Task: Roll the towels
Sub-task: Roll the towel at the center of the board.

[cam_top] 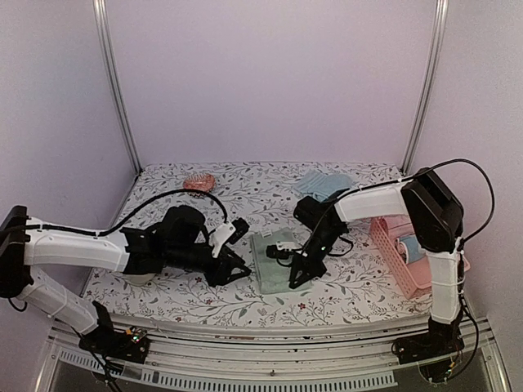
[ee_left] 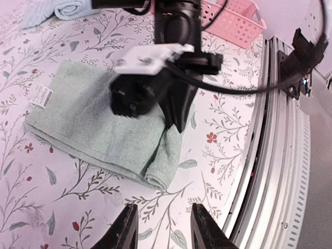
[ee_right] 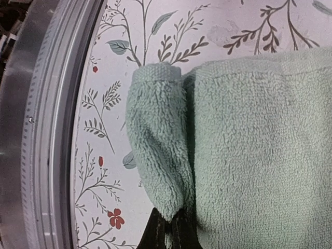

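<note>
A pale green towel (cam_top: 274,265) lies flat at the table's front middle, its near edge curled into a short roll (ee_left: 165,161). My right gripper (cam_top: 296,276) is shut on that rolled edge (ee_right: 155,150), its fingertips (ee_right: 171,231) pinching the terry cloth. My left gripper (cam_top: 233,269) is open and empty, just left of the towel, its fingers (ee_left: 124,228) hovering over bare tablecloth near the roll. A light blue towel (cam_top: 323,184) lies bunched at the back right.
A pink basket (cam_top: 400,257) with a rolled blue towel stands at the right edge. A pink-red cloth (cam_top: 198,181) lies at the back left. The metal front rail (ee_left: 275,171) runs close to the towel's near edge.
</note>
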Motion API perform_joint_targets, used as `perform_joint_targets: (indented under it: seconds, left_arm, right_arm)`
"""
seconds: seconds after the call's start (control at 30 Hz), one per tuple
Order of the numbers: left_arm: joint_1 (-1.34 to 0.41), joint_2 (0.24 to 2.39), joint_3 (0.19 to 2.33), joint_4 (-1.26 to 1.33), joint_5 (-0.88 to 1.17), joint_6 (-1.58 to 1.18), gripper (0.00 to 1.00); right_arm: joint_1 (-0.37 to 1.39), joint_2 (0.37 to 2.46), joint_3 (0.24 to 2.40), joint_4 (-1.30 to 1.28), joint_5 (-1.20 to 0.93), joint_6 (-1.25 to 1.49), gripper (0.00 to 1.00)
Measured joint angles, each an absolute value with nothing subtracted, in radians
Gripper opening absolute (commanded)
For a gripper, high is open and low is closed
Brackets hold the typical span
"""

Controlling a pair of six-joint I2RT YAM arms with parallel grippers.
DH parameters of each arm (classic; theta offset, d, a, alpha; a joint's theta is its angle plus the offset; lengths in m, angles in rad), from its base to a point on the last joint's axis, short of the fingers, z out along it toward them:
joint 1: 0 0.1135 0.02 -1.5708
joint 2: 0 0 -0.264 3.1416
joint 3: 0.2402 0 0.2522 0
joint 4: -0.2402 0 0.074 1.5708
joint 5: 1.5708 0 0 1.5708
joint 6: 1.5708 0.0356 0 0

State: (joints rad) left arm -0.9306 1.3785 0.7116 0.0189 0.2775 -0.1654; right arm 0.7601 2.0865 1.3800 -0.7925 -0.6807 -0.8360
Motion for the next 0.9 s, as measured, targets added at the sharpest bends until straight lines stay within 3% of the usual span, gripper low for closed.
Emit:
perform_joint_targets:
  seconds: [0.2, 0.5, 0.9]
  left_arm:
    - [-1.115, 1.347, 0.619, 0.1, 0.065, -0.06, 0.37]
    - [-1.203, 1.662, 0.853, 0.103, -0.107, 0.175, 0.4]
    - [-1.217, 1.9, 1.009, 0.043, -0.178, 0.35, 0.27]
  right_arm:
    - [0.702, 2.285, 1.593, -1.071, -0.854, -0.88, 0.03]
    - [0.689, 2.348, 1.643, -1.193, -0.911, -0.891, 0.03]
    - [0.689, 2.351, 1.642, -1.205, -0.913, -0.867, 0.04]
